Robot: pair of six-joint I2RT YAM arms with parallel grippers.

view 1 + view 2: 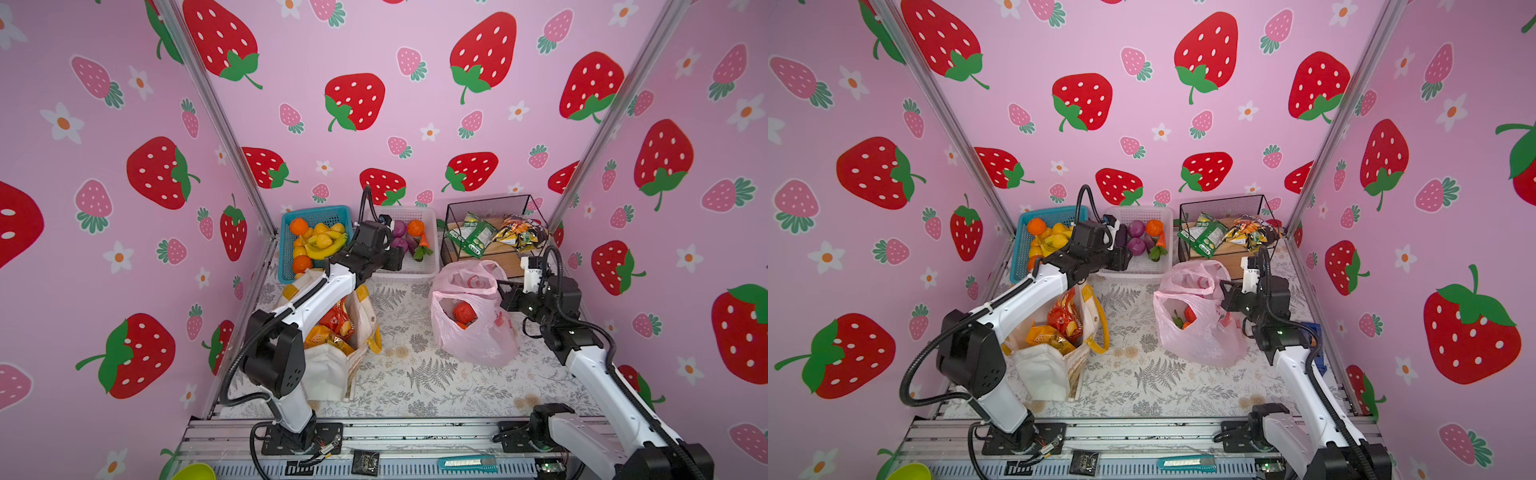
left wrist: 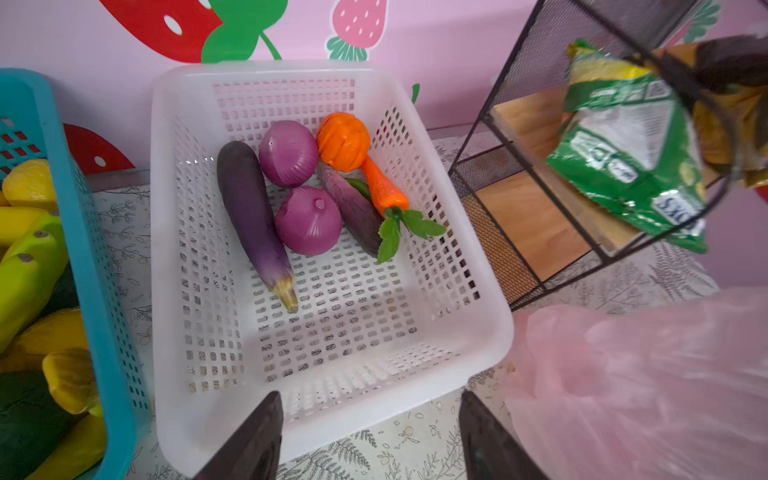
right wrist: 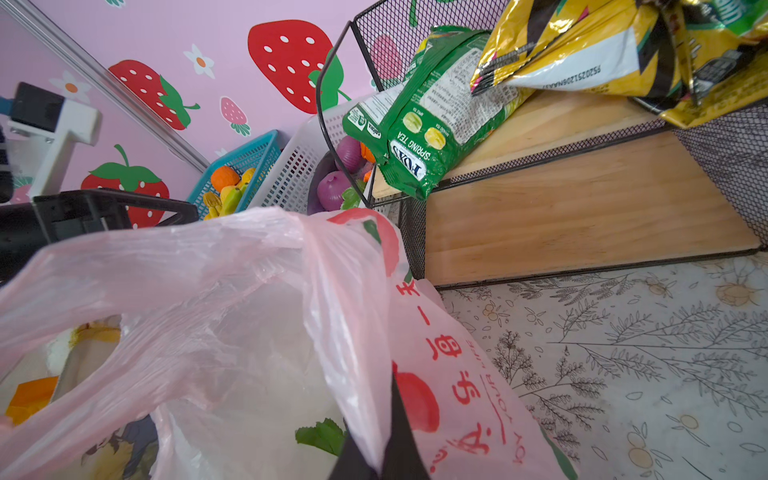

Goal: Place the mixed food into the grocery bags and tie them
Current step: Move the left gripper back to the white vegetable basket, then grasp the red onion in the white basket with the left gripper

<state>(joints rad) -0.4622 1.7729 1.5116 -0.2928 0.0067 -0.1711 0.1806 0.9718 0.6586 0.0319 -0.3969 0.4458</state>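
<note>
The pink plastic bag [image 1: 473,332] [image 3: 249,332] stands right of centre with a red tomato [image 1: 464,312] inside. My right gripper [image 3: 384,436] [image 1: 500,286] is shut on its rim. The cream tote [image 1: 332,370] with yellow straps stands on the left and holds red-orange and yellow snack packets [image 1: 336,320]. My left gripper [image 2: 370,419] [image 1: 397,259] hangs open and empty over the near edge of the white basket [image 2: 478,291]. In the basket lie an eggplant [image 2: 249,216], two purple onions [image 2: 309,220], an orange pumpkin [image 2: 343,141], a carrot [image 2: 382,187] and a dark long vegetable [image 2: 353,208].
A blue basket [image 1: 286,253] of bananas, lemons and oranges sits left of the white one. A black wire rack [image 1: 490,203] at the back right holds green and yellow packets [image 1: 473,237]. A teal utility knife [image 1: 469,462] lies on the front rail.
</note>
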